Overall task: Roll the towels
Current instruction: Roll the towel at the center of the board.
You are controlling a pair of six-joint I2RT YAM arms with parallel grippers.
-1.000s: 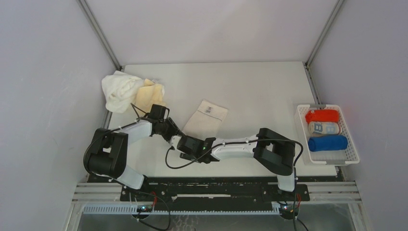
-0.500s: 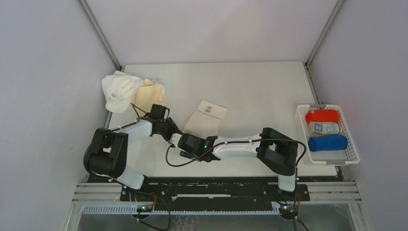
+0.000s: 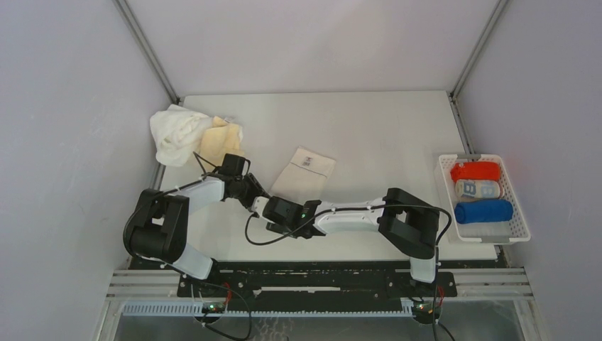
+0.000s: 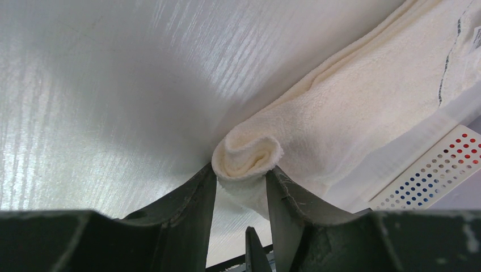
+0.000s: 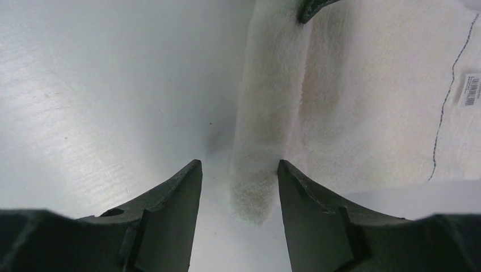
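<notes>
Cream towel (image 4: pixel 363 107), near left edge: roll pinched by left gripper (image 4: pixel 241 171), right gripper (image 5: pixel 239 164) spread astride; turn evenly, tight.

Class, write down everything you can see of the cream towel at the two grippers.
The cream towel is soft terry cloth with a dark stitched line and a small barcode label near its far edge. It lies flat on the white table, its near edge wound into a tight roll. The left gripper pinches one end of the roll; the open right gripper straddles the other end.
</notes>
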